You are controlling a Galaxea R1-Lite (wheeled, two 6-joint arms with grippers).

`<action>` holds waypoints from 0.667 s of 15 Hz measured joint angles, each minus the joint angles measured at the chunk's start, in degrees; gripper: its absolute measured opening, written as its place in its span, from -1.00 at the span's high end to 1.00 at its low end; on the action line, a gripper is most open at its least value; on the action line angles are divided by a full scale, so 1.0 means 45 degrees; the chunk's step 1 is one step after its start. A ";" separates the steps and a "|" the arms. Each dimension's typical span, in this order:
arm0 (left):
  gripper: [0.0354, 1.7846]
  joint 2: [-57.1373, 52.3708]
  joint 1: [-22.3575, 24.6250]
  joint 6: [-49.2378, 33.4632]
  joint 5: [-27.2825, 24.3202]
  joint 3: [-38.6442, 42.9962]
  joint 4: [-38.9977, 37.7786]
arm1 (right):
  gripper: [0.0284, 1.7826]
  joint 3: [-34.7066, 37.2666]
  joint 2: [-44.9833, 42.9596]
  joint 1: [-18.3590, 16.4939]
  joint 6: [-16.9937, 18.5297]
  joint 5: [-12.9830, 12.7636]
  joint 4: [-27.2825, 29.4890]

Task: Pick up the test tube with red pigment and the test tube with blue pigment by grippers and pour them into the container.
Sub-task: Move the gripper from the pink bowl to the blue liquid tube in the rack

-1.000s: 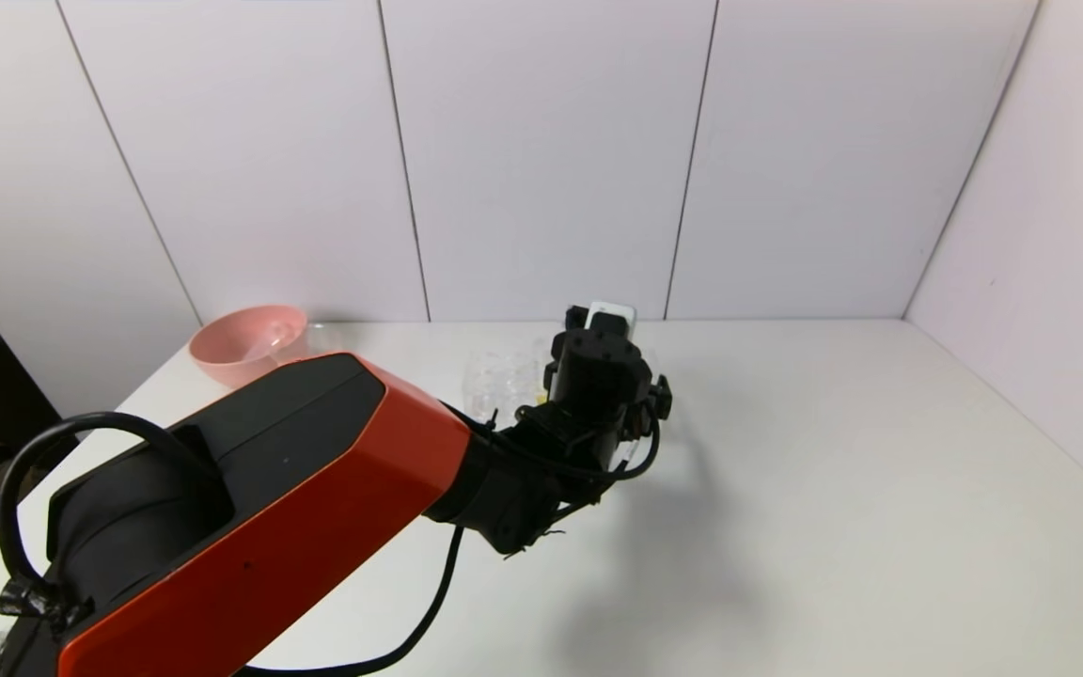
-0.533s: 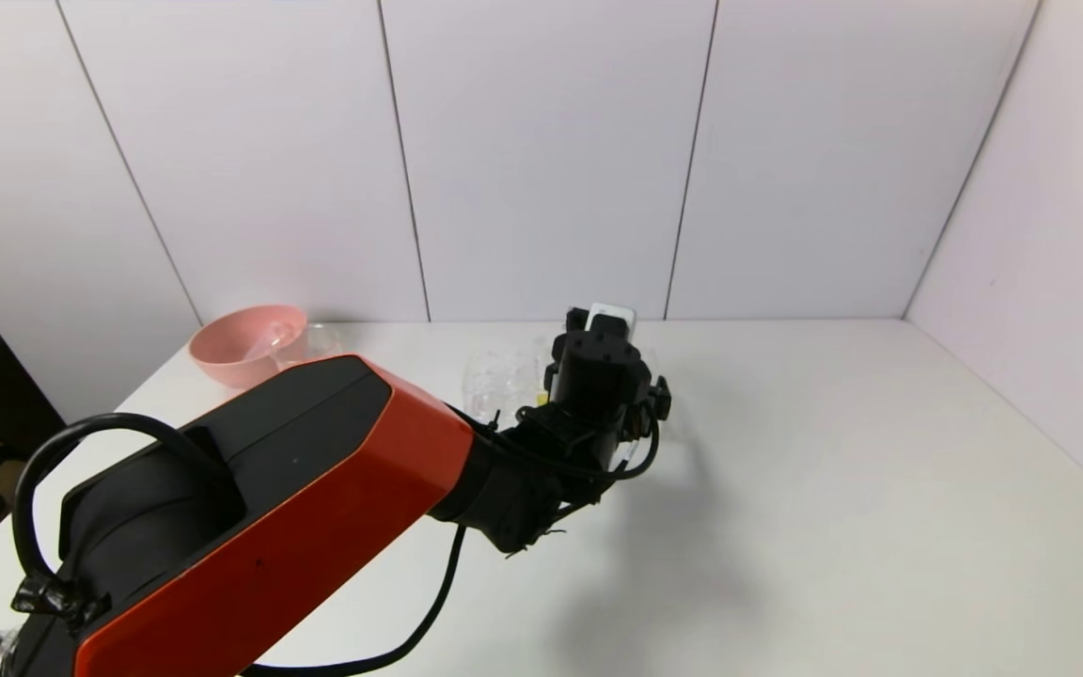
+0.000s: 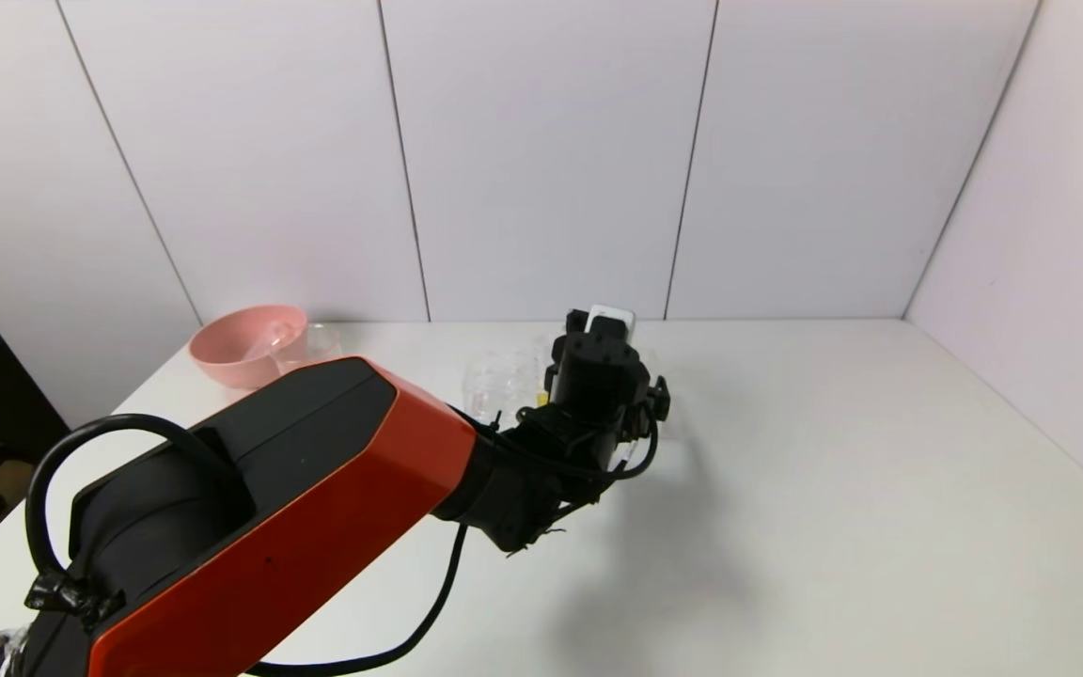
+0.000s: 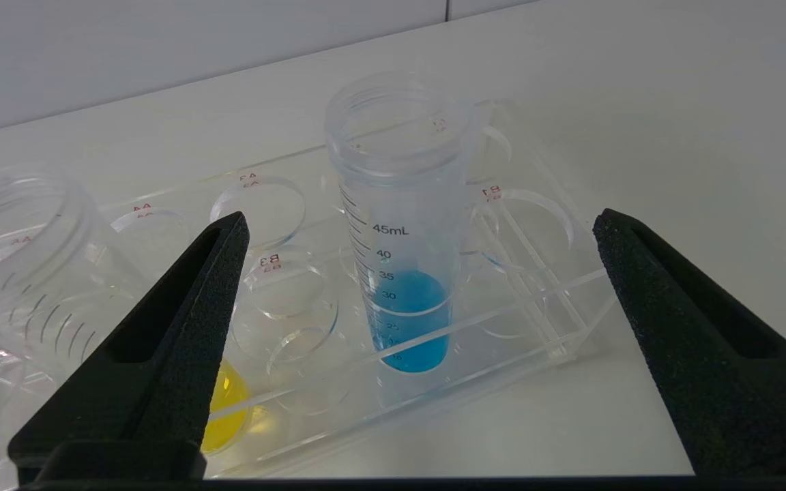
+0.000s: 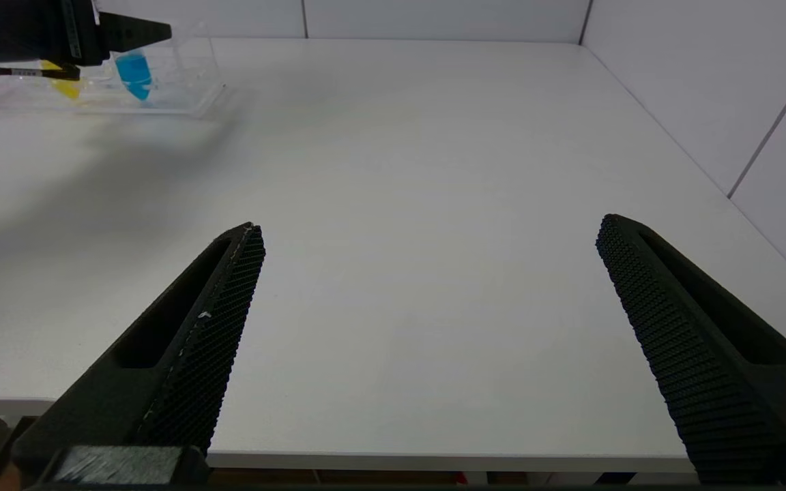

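Observation:
The test tube with blue pigment [image 4: 403, 225] stands upright in a clear tube rack [image 4: 543, 300]. My left gripper [image 4: 421, 217] is open, with one finger on each side of the tube and touching nothing. The rack also shows in the head view [image 3: 501, 381], partly behind my left arm [image 3: 316, 470]. The container [image 3: 316, 340], a clear beaker, stands beside the pink bowl at the back left. The test tube with red pigment is out of view. My right gripper [image 5: 430, 225] is open and empty above the table's front edge.
A tube with yellow liquid [image 4: 226, 409] stands in the rack behind my left finger. A pink bowl [image 3: 245, 343] sits at the back left. The white table [image 3: 833, 470] is walled at the back and on the right.
My left arm has crept slightly toward the rack. Nothing else has visibly moved.

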 joint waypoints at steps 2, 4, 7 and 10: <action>-0.94 0.0041 0.0019 0.0019 -0.0022 -0.0035 0.0068 | -0.99 0.0000 0.0000 -0.0005 0.0000 0.0000 -0.0005; -0.41 0.0054 0.0062 0.0019 -0.0022 -0.0111 0.0230 | -0.99 0.0000 0.0000 -0.0005 -0.0005 0.0000 0.0000; 0.60 0.0068 0.0125 0.0008 -0.0035 -0.0171 0.0238 | -0.99 0.0000 0.0000 0.0000 -0.0005 0.0000 0.0000; 0.60 0.0065 0.0192 0.0008 -0.0030 -0.0238 0.0274 | -0.99 0.0000 0.0000 0.0000 -0.0005 0.0000 0.0000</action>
